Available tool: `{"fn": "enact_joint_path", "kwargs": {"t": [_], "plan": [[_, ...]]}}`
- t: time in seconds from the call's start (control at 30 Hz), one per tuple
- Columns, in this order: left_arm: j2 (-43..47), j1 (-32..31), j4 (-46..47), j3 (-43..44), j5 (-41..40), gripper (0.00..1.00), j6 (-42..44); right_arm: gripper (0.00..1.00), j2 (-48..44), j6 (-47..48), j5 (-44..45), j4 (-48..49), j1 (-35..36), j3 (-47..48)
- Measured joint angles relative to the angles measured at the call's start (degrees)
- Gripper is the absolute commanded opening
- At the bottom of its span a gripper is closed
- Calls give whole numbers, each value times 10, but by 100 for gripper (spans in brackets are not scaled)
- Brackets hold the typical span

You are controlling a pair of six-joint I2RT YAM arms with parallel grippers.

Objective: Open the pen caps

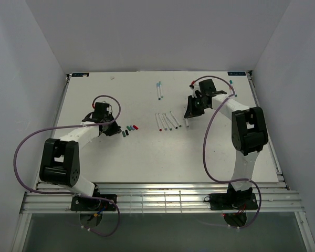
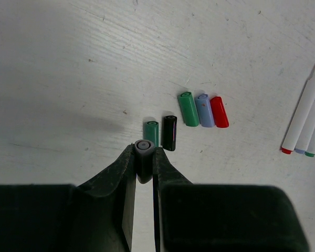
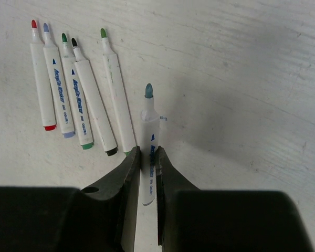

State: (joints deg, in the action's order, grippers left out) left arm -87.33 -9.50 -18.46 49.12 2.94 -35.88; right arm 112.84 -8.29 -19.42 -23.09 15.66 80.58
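Observation:
My left gripper [image 2: 145, 150] is shut on a dark grey-purple pen cap [image 2: 144, 163], held just above the table. In front of it lie loose pen caps: teal [image 2: 151, 131], black [image 2: 169, 132], green [image 2: 188, 108], light blue [image 2: 204, 110] and red [image 2: 219, 112]. From above, that cluster of caps [image 1: 130, 128] sits right of the left gripper [image 1: 114, 130]. My right gripper [image 3: 148, 153] is shut on a white pen barrel [image 3: 149, 131] whose blue-grey tip is bare and points away. In the top view the right gripper [image 1: 189, 113] hangs right of the pen row.
Several uncapped white pens [image 3: 73, 89] lie side by side left of the held pen, seen from above as a row [image 1: 167, 122] at the table's centre. Two capped pens [image 1: 159, 90] lie further back. Another capped pen [image 1: 231, 85] lies by the right arm. Pen ends [image 2: 304, 118] show at the left wrist view's right edge.

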Motion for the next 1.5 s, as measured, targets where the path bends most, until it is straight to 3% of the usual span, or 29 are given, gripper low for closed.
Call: {"fn": "enact_joint_path", "kwargs": {"t": [1.0, 1.27, 1.5], "plan": [[-43, 0, 1, -11, -7, 40, -12, 10, 61, 4, -3, 6, 3, 44], [-2, 0, -26, -1, -39, 41, 1, 21, 68, 4, -2, 5, 17, 44], [19, 1, -25, 108, -19, 45, 27, 40, 72, 0, -2, 5, 33, 52]]}}
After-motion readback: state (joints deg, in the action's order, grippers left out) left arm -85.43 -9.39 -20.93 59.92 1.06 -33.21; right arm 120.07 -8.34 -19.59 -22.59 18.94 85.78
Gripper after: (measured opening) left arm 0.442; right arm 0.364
